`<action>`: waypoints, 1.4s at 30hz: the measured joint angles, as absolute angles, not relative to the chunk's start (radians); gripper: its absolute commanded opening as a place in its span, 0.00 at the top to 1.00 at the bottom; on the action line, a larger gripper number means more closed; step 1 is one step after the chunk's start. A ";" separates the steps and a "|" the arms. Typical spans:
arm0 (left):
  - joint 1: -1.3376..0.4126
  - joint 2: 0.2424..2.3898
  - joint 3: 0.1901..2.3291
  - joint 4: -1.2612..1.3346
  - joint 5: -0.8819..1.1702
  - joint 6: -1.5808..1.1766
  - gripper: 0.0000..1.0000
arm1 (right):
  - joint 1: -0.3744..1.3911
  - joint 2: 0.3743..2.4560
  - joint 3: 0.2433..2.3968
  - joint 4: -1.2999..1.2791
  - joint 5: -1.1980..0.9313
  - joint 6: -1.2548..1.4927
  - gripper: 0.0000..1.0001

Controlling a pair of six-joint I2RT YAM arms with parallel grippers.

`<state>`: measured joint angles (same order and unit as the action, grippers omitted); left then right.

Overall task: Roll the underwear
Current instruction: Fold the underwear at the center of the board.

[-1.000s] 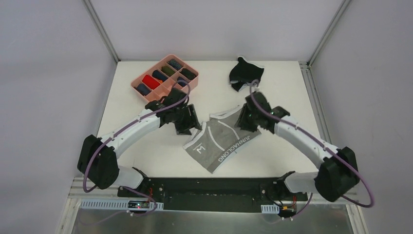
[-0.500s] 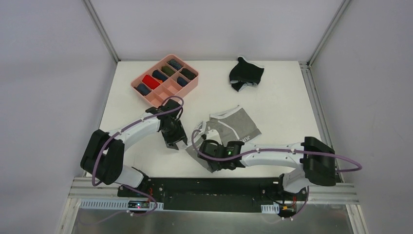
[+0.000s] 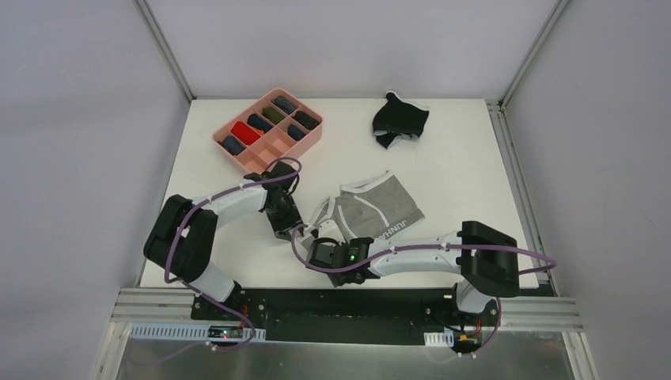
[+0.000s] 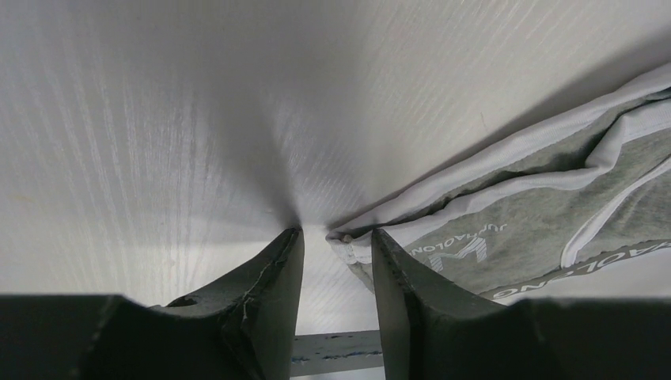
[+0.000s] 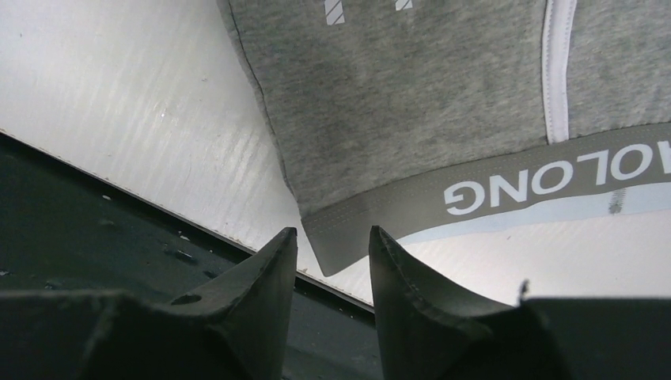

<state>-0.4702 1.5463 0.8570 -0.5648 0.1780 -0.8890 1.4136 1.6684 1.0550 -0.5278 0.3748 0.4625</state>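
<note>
The grey underwear (image 3: 372, 214) lies spread flat mid-table, its lettered waistband along its near right side. A black pair (image 3: 400, 120) sits bunched at the back right. My left gripper (image 3: 294, 233) is down at the grey pair's left edge. In the left wrist view my left gripper (image 4: 336, 231) is open, with a white-hemmed corner (image 4: 352, 241) just inside its fingertips. My right gripper (image 3: 332, 265) is low at the near corner. In the right wrist view my right gripper (image 5: 332, 232) is open, and the waistband corner (image 5: 336, 249) lies between its tips.
A pink compartment tray (image 3: 310, 139) holding several rolled garments stands at the back left. The table's near edge (image 5: 198, 229) and the dark frame below it run just beside my right gripper.
The right arm swung from the far right side of the grey underwear round to its near corner. The left gripper slid nearer along the cloth's left edge and its jaws narrowed.
</note>
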 measured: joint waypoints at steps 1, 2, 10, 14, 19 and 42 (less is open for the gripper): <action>-0.470 1.552 0.857 -0.559 0.178 -0.890 0.65 | 1.414 1.674 1.057 -0.525 0.375 0.461 0.60; -0.470 1.557 0.855 -0.554 0.179 -0.891 0.66 | 1.415 1.677 1.057 -0.522 0.375 0.460 0.60; -0.469 1.563 0.855 -0.553 0.182 -0.891 0.62 | 1.415 1.706 1.057 -0.506 0.374 0.460 0.63; -0.469 1.545 0.841 -0.534 0.199 -0.896 0.57 | 1.418 1.714 1.057 -0.506 0.376 0.461 0.66; -0.470 1.461 0.796 -0.529 0.236 -0.907 0.55 | 1.425 1.714 1.057 -0.506 0.385 0.462 0.66; -0.470 1.328 0.736 -0.500 0.175 -0.944 0.47 | 1.428 1.710 1.057 -0.510 0.416 0.481 0.63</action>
<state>-0.4698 1.3277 0.7364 -0.5003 0.1753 -0.9443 1.4277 1.7103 1.0573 -0.5102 0.4164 0.4812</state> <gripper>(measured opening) 0.623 0.368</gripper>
